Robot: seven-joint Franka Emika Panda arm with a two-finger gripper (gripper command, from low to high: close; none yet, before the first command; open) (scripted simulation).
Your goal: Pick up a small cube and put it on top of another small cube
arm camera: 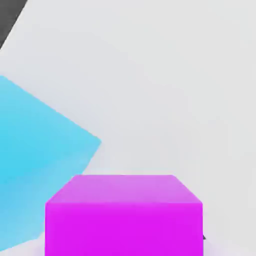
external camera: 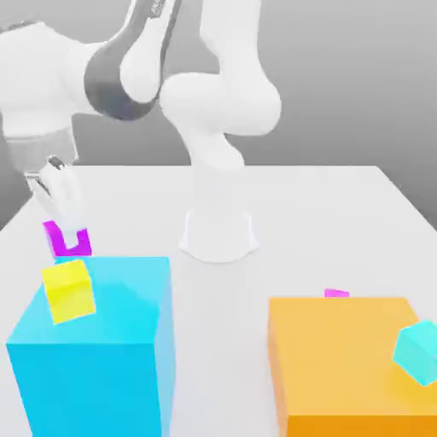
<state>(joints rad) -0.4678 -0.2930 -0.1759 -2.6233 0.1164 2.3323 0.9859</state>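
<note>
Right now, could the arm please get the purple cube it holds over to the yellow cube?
Probably yes: the gripper, shut on the purple cube, is close to the yellow cube, with nothing standing between them.

magenta cube (arm camera: pixel 123 215): smooth, matt, plastic-looking
cyan block (external camera: pixel 102 341): smooth, flat-coloured
table (external camera: pixel 324 222): matt white
arm (external camera: pixel 213 94): perhaps glossy plastic

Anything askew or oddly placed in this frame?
Yes. The small yellow cube sits tilted on the big cyan block, and the small teal cube perches askew at the orange block's edge.
</note>
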